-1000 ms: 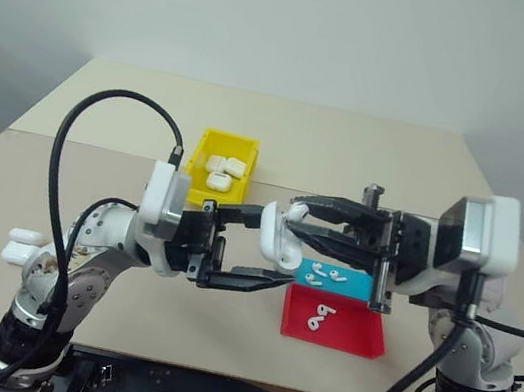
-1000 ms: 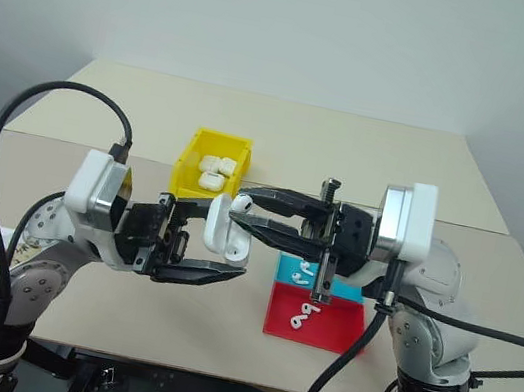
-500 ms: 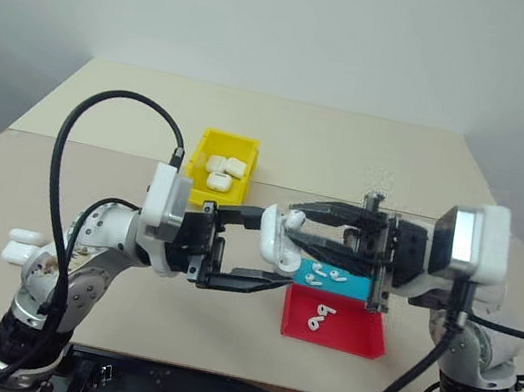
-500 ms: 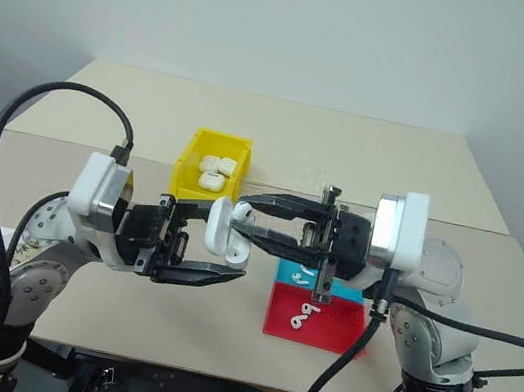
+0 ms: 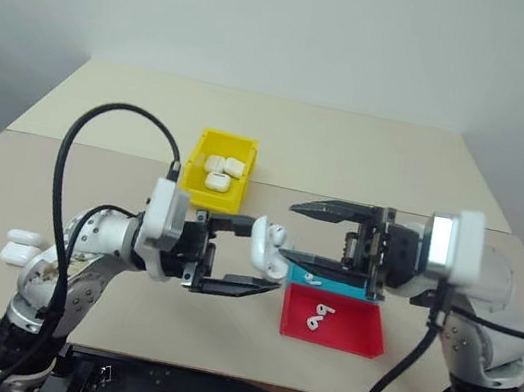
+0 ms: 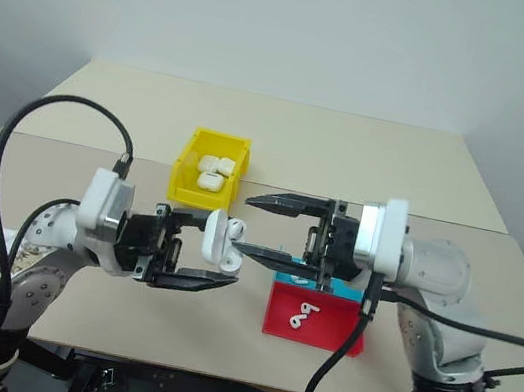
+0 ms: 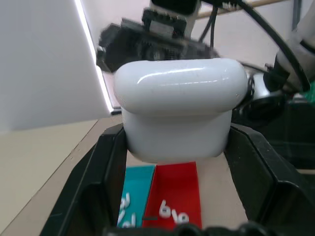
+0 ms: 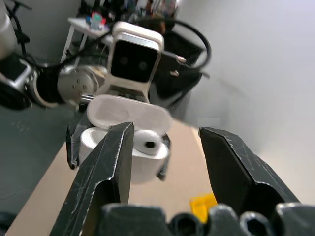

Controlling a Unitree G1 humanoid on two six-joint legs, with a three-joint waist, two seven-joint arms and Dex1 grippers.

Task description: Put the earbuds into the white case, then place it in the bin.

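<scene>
Left end effector (image 5: 238,261) clamped on the white case (image 5: 264,246), lid open, held above the desk (image 5: 371,154). Facing it just beside, right end effector (image 5: 308,233) spread wide, empty; nearer the earbuds (image 5: 320,314).

Lit evenly from above by soft, diffuse indoor light; head views bright, slightly hazy, with only faint shadows on the beige table (image 5: 349,161). Marked by a glossy highlight along the lid of the white case (image 7: 179,105) in the left wrist view, with a bright vertical strip of glare behind it and a blurred background. Soft-focused near the black fingers (image 8: 106,162) in the right wrist view; distant clutter blurred.
</scene>
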